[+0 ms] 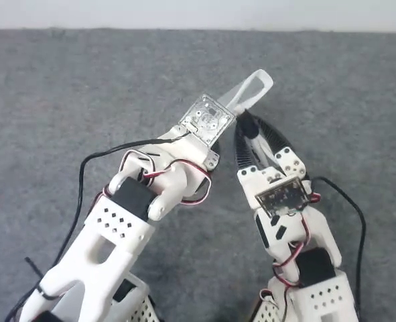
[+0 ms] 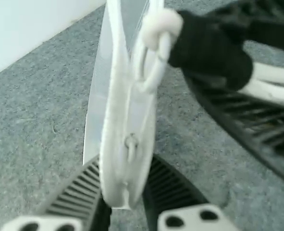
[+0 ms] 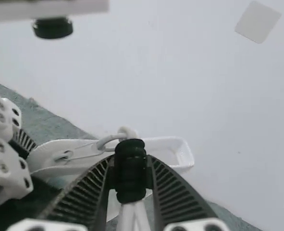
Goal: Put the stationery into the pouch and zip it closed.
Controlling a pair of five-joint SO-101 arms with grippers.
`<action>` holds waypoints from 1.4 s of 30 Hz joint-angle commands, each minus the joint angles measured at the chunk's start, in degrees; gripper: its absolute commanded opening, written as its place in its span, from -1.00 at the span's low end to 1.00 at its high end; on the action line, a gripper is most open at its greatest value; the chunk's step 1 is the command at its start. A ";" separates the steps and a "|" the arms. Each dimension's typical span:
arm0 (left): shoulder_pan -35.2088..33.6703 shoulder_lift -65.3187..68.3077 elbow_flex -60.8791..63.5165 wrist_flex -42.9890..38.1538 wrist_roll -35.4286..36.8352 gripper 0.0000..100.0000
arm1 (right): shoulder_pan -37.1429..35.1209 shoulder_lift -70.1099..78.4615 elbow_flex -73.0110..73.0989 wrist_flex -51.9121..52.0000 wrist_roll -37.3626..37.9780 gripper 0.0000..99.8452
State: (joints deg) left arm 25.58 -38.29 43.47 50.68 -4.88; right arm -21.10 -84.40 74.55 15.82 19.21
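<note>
My left pincer (image 2: pixel 125 166) is closed narrow on the near end of the pouch (image 1: pixel 250 92). It grips the pouch flat-side to flat-side, so the pouch stands on edge between the two ribbed fingers (image 2: pixel 79 195). From the high view the long axis of the pouch runs from that grip away from me and slantwise to the right, toward the far wall (image 3: pixel 180 72). Its rounded far end is well above the grey bench (image 1: pixel 63 87).

The pouch is clear with a white rim. I can see bench through it from above, but I cannot tell whether anything lies inside. My left wrist view shows what the high view hides. There is a small metal slider (image 2: pixel 130 143) on the upper edge close to my fingers. Farther along there is a white ring pull (image 2: pixel 158 53) with a white knot (image 2: pixel 160 24) at its top. I cannot tell from any view whether the zip is open or closed.

To the right, my right pincer (image 3: pixel 130 161) is also drawn narrow, clamped on a black ribbed piece (image 3: pixel 129 175) at its fingertips. I cannot tell what this piece is. White stems (image 2: pixel 271 79) run back from it between the fingers. My right wrist view sets the black piece just beside the ring, touching or nearly touching it. In the high view the right pincer's tips sit just beside the left pincer, at the pouch's upper edge.
</note>
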 commanded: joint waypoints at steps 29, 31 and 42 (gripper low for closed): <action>-2.11 0.09 1.36 0.18 -0.35 -0.98 | 19.47 36.79 -16.18 -19.12 -2.29 -0.99; -2.11 0.09 1.36 0.18 -0.35 -0.98 | 20.70 41.10 -18.64 -19.12 -3.25 -0.99; -2.11 0.09 1.36 0.18 -0.26 -0.98 | 26.33 62.02 -31.74 -18.59 -10.37 -0.99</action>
State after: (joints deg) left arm 25.49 -38.20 43.38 50.59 -5.14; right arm 0.44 -26.81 48.09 -2.02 10.15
